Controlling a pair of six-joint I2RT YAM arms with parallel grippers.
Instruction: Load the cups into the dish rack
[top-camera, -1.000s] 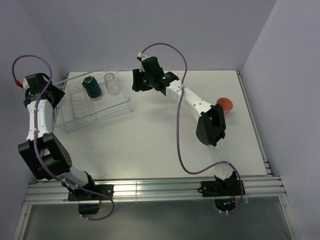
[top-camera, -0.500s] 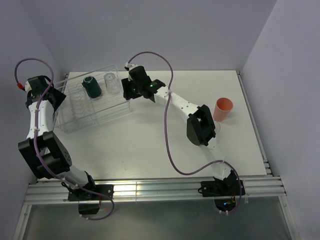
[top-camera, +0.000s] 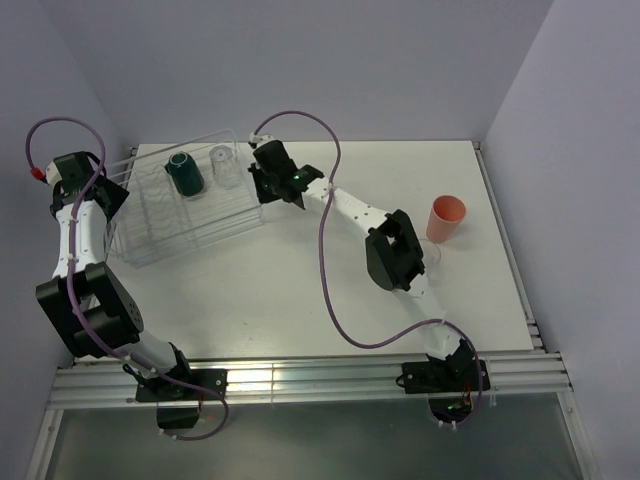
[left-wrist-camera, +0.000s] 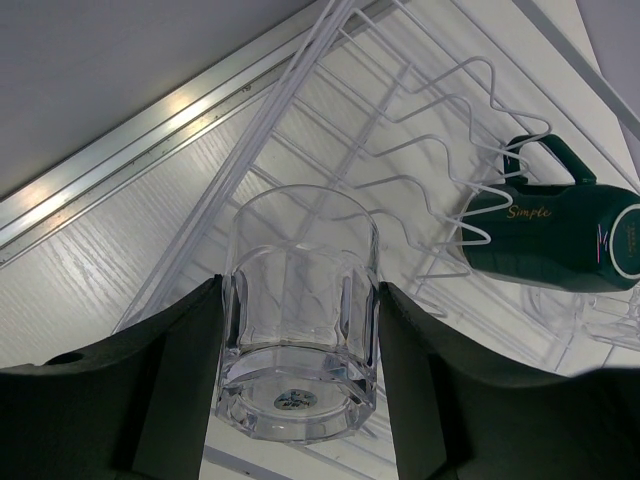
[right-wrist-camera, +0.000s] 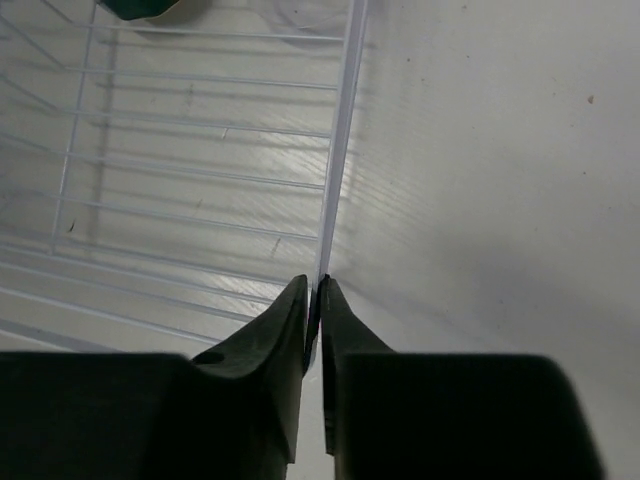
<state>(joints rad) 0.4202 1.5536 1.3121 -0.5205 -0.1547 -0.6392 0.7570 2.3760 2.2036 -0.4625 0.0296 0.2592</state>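
1. The left claw (left-wrist-camera: 300, 330) is gripping a clear tumbler (left-wrist-camera: 298, 310) between its two dark fingers (left-wrist-camera: 175, 370), the glass held upside down with its open mouth facing away from the wrist camera.
2. That tumbler is hanging over the left end of the dish rack (top-camera: 160, 225), right above the wire floor and beside the rack's outer rail.
3. The right claw (right-wrist-camera: 315, 300) is pinching down on the rack's thin right-hand wall (right-wrist-camera: 340, 150), fingers nearly touching with only the rim between them.
4. Inside the rack, a dark green mug (top-camera: 184, 173) is sitting at the far side, with a second clear tumbler (top-camera: 222, 165) just beside it.
5. The pink cup (top-camera: 445, 218) is standing on the white bench (top-camera: 300, 290), well apart from the rack, out beyond the right arm's elbow.
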